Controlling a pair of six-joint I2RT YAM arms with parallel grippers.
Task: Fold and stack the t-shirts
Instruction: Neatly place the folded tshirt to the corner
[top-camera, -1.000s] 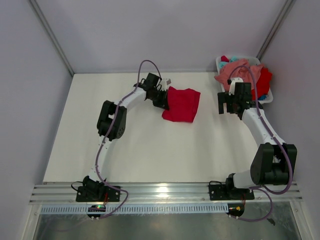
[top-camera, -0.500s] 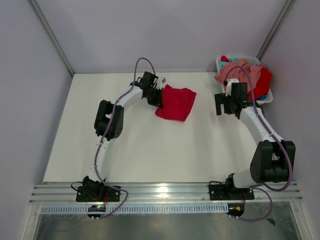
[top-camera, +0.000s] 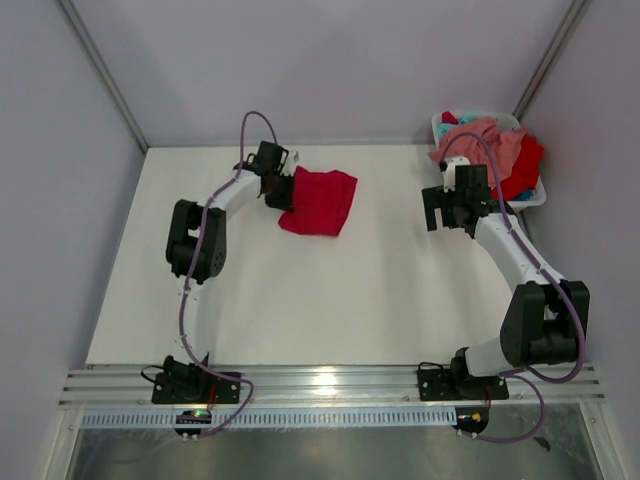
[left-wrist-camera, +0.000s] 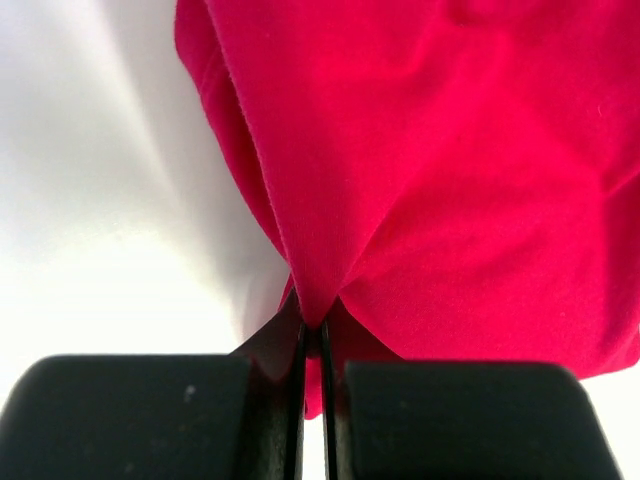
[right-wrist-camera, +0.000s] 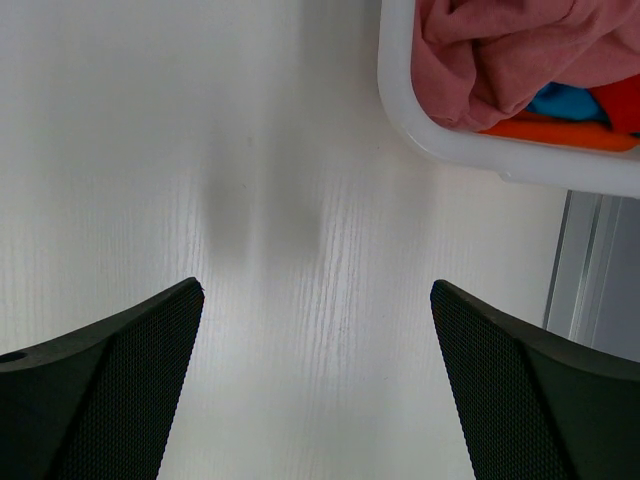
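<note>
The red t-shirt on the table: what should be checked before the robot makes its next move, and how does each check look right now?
1. Grip: ok, the left gripper is shut on the edge of the red t-shirt.
2. Fold neat: cannot tell; the red t-shirt is a compact patch, its layers hidden.
3. Spare arm free: ok, the right gripper is open, holding nothing.
4. Clearance: ok, the right gripper is beside the rim of the white basket, not touching.
5. Basket emptied: not ok, a pink t-shirt and more cloth are heaped inside.
</note>
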